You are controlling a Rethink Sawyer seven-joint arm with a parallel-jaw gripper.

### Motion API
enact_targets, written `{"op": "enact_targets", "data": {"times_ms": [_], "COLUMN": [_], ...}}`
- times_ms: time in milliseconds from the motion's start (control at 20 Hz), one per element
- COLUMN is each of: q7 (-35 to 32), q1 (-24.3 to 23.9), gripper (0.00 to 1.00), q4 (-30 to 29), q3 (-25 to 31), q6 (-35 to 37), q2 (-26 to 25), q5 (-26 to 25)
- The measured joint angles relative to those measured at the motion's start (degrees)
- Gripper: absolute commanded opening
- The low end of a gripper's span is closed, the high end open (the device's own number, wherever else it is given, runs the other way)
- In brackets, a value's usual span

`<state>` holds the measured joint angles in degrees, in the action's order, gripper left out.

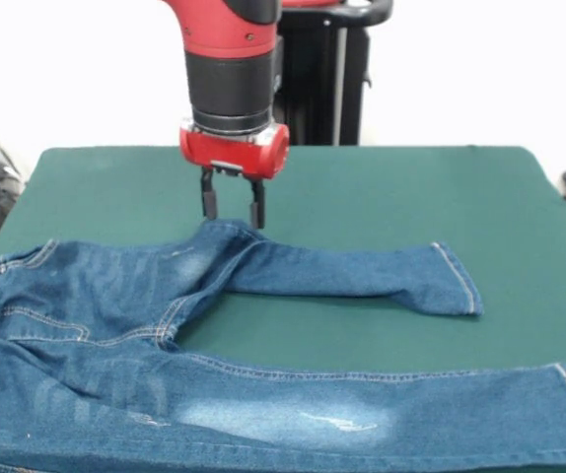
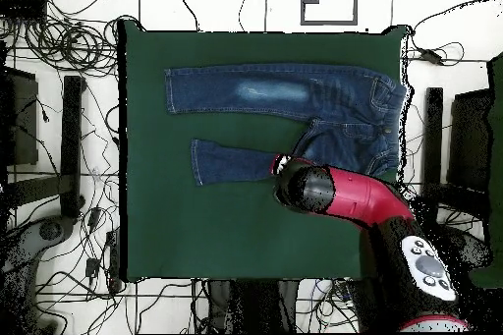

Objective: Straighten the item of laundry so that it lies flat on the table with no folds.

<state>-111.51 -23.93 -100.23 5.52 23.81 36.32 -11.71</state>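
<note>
The item of laundry, blue jeans (image 1: 115, 325), lies across the table (image 1: 411, 187) with its waist at the left edge and both legs running right. The near leg (image 1: 382, 404) is long and flat, with a pale faded patch. The far leg (image 1: 362, 276) looks shorter and bunches into a fold near the thigh. My gripper (image 1: 234, 219) hangs open just over that fold at the leg's far edge, with nothing between its fingers. From overhead the jeans (image 2: 285, 90) lie on the table's (image 2: 216, 233) upper half, and the red arm (image 2: 339, 194) hides the gripper.
Bare green cloth stretches right of the gripper and between the two legs. The waist reaches the table's edge (image 2: 401, 115). Cables (image 2: 59, 46) and black stands (image 2: 71, 135) lie on the floor around the table.
</note>
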Motion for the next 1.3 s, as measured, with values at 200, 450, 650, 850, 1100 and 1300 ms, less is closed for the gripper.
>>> {"op": "enact_targets", "data": {"times_ms": [200,450,650,850,1100,1300], "q7": [0.0,-0.5,-0.5,-0.5,-0.5,-0.5], "q1": [3.1,5.5,5.9,6.0,7.2,8.1], "gripper": [1.0,1.0,1.0,1.0,1.0,1.0], "q4": [2.4,4.9,6.2,7.1,7.8,8.2], "q3": [-2.7,-6.0,-7.6,-9.4,-12.0,-13.2], "q6": [2.0,2.0,2.0,2.0,2.0,2.0], "q2": [-0.1,-1.3,-2.5,-3.9,-5.7,-6.5], "q5": [1.9,3.9,5.2,6.6,8.3,9.2]}}
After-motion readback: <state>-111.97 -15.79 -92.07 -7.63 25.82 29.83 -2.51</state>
